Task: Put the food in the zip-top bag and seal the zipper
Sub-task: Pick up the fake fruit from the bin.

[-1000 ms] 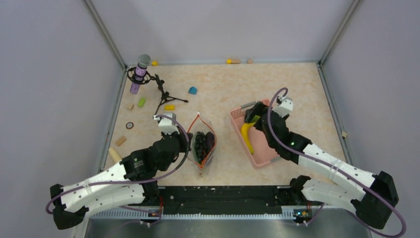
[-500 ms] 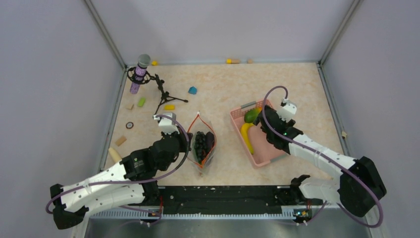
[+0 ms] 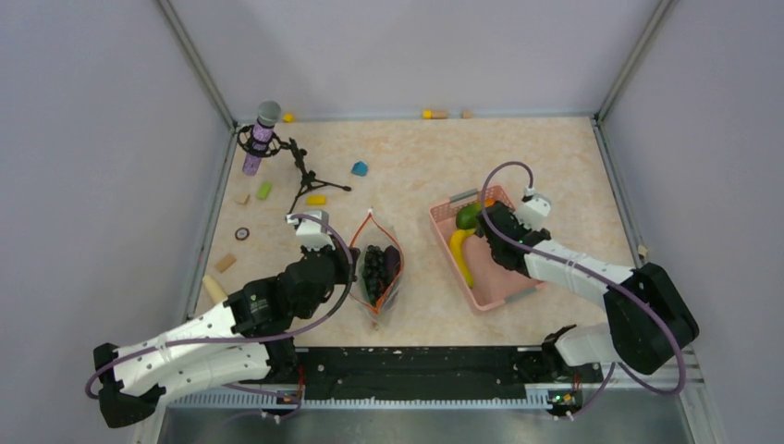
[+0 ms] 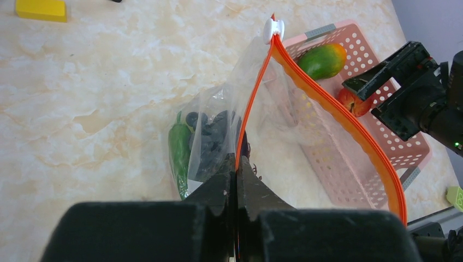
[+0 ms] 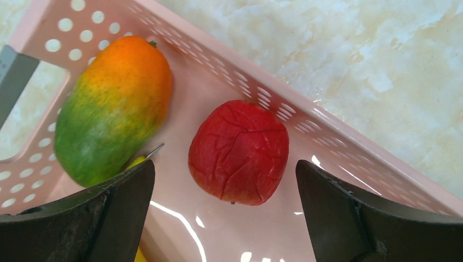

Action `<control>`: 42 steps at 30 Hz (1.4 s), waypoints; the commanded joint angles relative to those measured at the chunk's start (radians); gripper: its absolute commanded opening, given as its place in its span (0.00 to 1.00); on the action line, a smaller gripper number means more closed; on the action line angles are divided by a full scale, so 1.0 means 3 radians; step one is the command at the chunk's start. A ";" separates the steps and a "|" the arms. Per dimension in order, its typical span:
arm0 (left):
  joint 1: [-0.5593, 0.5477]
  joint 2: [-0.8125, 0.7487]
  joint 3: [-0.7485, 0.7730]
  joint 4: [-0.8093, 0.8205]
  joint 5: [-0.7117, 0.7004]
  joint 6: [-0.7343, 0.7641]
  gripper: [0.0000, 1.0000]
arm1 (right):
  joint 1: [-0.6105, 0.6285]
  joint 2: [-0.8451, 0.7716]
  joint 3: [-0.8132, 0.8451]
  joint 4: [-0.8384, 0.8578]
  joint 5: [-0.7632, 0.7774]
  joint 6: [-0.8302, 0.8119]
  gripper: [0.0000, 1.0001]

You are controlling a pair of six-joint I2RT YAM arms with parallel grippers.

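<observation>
The clear zip-top bag (image 3: 377, 268) lies in the middle with its mouth open. It holds dark grapes (image 4: 210, 131) and a green pepper (image 4: 179, 150). Its orange zipper (image 4: 327, 103) curves wide, with the white slider (image 4: 273, 28) at the far end. My left gripper (image 4: 238, 164) is shut on the near zipper edge. My right gripper (image 5: 225, 174) is open inside the pink basket (image 5: 306, 117), its fingers either side of a red tomato (image 5: 238, 152) and apart from it. A green-orange fruit (image 5: 112, 109) lies beside it. A yellow banana (image 3: 459, 252) lies in the basket too.
A microphone on a tripod (image 3: 262, 139) stands at the back left. Small blocks lie around it: blue (image 3: 360, 169), yellow (image 3: 316, 199), green (image 3: 264, 190), and wooden ones (image 3: 226, 263) by the left wall. The basket (image 3: 499, 291) sits right of the bag.
My right gripper has moved off the green-orange fruit, which now shows, and lowered into the basket around the tomato. The left gripper and the bag have not moved.
</observation>
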 commanded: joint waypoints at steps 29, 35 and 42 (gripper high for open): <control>0.0010 -0.0010 -0.0004 0.0108 -0.0016 0.0031 0.00 | -0.0194 0.0126 -0.0060 0.0246 -0.0177 -0.0188 0.24; 0.0007 -0.0019 -0.0009 0.0116 0.0005 0.0028 0.00 | -0.0194 -0.0581 -0.0320 0.0680 -0.0848 -0.0787 0.10; 0.0013 -0.0019 -0.0014 0.0123 0.0019 0.0023 0.00 | -0.0195 -0.1641 -0.0699 0.1291 -0.1726 -0.0977 0.00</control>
